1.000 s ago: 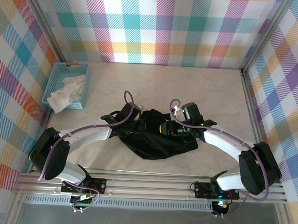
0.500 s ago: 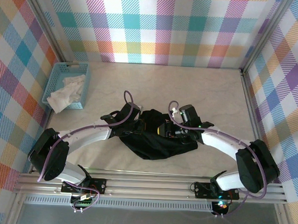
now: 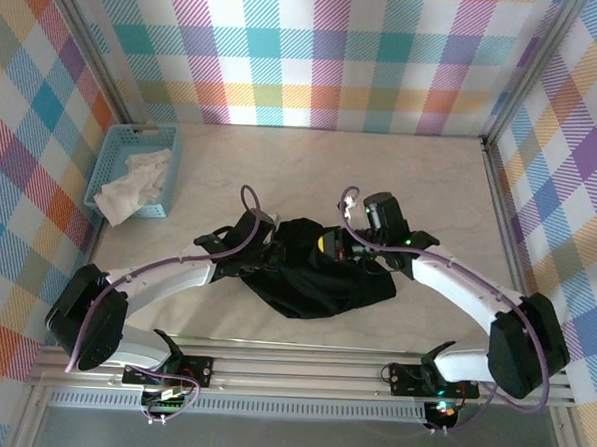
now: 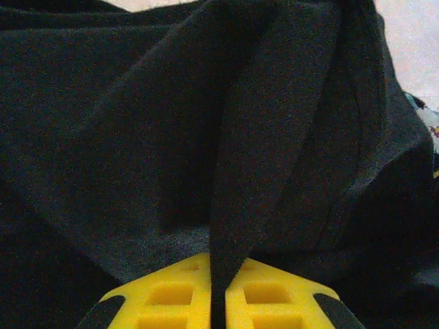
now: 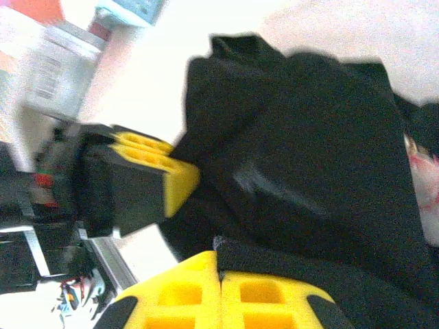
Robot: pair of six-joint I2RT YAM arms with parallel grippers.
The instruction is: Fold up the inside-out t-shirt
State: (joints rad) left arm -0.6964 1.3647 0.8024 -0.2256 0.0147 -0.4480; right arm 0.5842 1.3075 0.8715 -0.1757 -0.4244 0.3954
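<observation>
Closure is the news: my right claw, which stood half spread a second ago, has now pressed its yellow ribbed fingers together. A thin lip of the large black short-sleeved cotton t-shirt runs straight into the seam between them. I judge that a pinch on the cloth, though the hold looks shallow. From above, the same claw has also drifted slightly toward the far wall since then.

My left claw has hardly altered. Its fingers stay pinched on a tall ridge of black fabric that rises out of the gap between them. My right wrist camera sees that claw just across the heap, nose buried in the same cloth.

The t-shirt itself has barely shifted. It lies bunched in a dark mound on the pale marbled table, between my two arms and nearer the front rail than the back wall. A sliver of pale print peeks out at one edge. The light-blue plastic basket with its crumpled white cloth sits well apart at the left.

For the task, I now appear to hold the garment at two points close together. No fold is made yet, and the shirt is not spread flat. My guess is that the next step is to lift and draw the claws apart to open it, and the right pinch is the one likely to slip.
</observation>
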